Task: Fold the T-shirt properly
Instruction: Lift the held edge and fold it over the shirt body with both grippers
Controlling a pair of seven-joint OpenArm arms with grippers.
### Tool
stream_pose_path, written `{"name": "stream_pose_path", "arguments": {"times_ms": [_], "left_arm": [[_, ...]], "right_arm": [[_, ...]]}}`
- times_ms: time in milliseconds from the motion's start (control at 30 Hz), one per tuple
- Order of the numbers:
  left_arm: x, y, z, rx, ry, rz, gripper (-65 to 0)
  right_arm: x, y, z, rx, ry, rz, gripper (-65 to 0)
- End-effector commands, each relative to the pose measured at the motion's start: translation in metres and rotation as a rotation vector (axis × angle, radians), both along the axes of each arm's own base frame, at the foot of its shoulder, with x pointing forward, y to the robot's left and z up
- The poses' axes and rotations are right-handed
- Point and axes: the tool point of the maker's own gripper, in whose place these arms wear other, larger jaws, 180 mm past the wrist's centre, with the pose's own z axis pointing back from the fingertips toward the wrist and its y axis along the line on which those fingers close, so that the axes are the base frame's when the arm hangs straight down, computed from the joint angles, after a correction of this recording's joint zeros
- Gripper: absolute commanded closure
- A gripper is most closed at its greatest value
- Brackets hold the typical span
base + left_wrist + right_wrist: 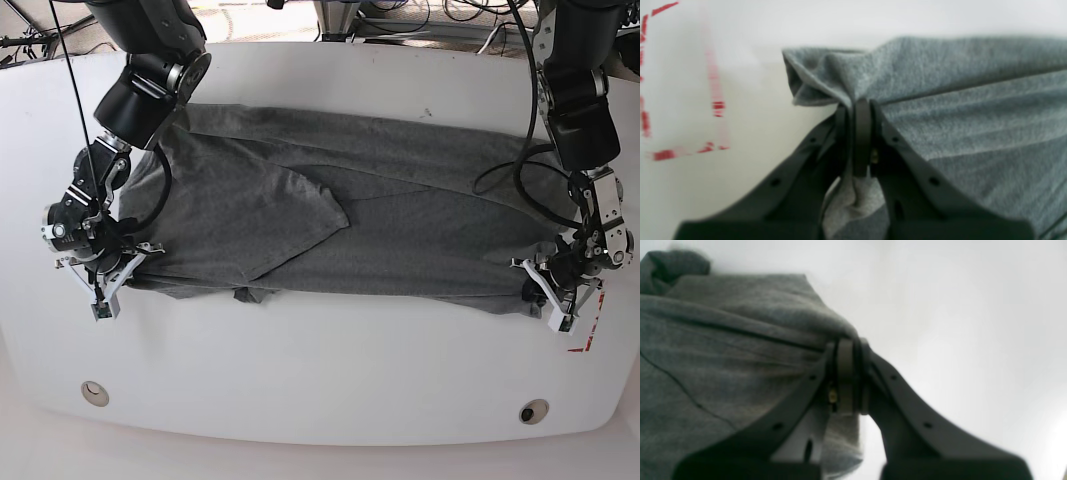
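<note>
1 dark heather-grey T-shirt point(340, 215) is lying spread across the white desk point(320, 380), folded lengthwise, a sleeve lapping over its middle. 2 pincers are gripping its near edge: the left pincer point(858, 103) is clenching a bunched corner, the right pincer point(848, 341) is clamping the opposite end. Only the left wrist view and the base view are showing the blurred, seemingly dashed red markings point(716, 106).

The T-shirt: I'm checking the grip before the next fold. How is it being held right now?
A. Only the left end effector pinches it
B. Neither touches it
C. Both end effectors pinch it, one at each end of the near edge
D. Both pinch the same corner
C: the left end effector and the right end effector are each shut on the T-shirt, at opposite ends of its near edge.
</note>
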Motion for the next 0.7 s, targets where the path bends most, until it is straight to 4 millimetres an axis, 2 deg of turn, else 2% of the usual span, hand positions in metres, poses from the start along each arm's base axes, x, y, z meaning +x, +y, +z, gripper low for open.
{"name": "stream_pose_path", "arguments": {"times_ms": [0,367,667], "left_arm": [[0.008,0.008,0.026,0.033,-0.069,-0.012,0.0],[0.0,0.001,0.028,0.058,-0.081,-0.067,0.0],[-0.017,0.007,0.025,0.096,-0.072,-0.062,0.0]], "right_arm": [[-0.004,-0.02,0.026,-0.078,-0.037,-0.04,0.0],[-0.033,-0.015,0.043,-0.161,-0.05,-0.054,0.0],[-0.068,0.003,0.038,-0.227,0.019,-0.029,0.0]]}}
